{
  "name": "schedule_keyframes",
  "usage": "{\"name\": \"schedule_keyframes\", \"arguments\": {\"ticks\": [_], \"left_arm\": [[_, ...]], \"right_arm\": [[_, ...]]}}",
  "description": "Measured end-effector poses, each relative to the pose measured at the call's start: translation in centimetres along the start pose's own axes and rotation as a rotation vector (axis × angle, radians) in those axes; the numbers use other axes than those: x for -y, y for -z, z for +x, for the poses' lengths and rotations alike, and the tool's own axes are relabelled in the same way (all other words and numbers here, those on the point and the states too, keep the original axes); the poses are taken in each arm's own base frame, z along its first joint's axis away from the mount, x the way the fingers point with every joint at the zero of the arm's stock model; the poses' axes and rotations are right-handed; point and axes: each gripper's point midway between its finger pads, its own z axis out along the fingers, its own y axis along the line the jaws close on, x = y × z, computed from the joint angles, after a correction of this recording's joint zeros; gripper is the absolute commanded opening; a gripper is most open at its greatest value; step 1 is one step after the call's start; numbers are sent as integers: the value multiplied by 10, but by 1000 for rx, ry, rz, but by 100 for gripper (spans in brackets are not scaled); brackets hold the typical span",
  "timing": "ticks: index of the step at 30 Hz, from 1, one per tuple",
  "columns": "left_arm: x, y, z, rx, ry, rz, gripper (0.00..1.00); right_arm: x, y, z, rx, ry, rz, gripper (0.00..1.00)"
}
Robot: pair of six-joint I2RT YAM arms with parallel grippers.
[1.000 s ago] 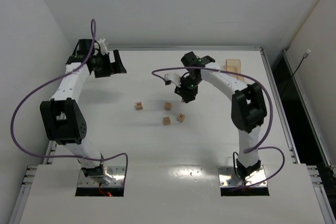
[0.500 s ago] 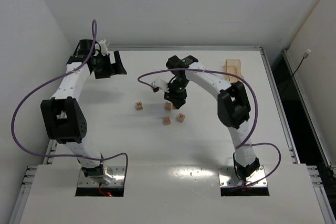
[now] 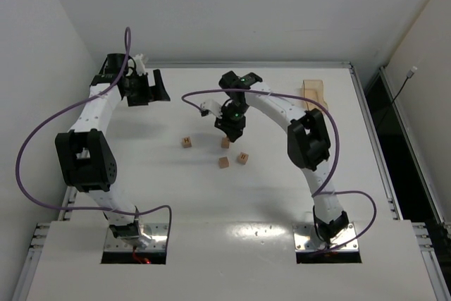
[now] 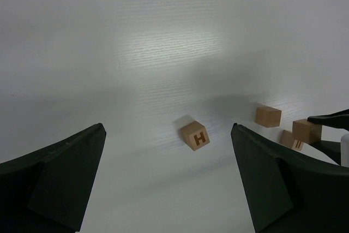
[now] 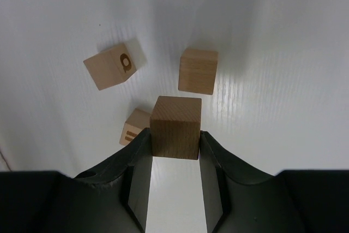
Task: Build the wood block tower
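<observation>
My right gripper [image 5: 174, 135] is shut on a plain wood block [image 5: 175, 118] and holds it above the table. Below it lie a block with a round dark mark [image 5: 112, 66], a plain block [image 5: 198, 71] and a block with two dark bars [image 5: 133, 127], partly hidden by the held one. From above, the right gripper [image 3: 231, 130] hangs over the loose blocks [image 3: 225, 143], [image 3: 223, 163], [image 3: 242, 158]. An H block [image 3: 186, 142] lies apart to the left and also shows in the left wrist view [image 4: 195, 135]. My left gripper [image 3: 156, 89] is open and empty at the far left. No stacked tower shows.
A pale wooden tray [image 3: 313, 93] stands at the far right of the table. The right arm's purple cable [image 3: 201, 96] loops over the table's middle. White walls close off the far and left sides.
My right gripper has moved left, from right of the block cluster to just above it. The blocks on the table and the left arm have not moved.
</observation>
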Motion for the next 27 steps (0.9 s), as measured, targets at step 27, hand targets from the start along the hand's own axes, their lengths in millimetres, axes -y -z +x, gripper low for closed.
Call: {"name": "schedule_keyframes", "arguments": {"ticks": [27], "left_arm": [[-2, -5, 1, -11, 4, -1, 100]], "right_arm": [[12, -25, -14, 5, -11, 4, 2]]}}
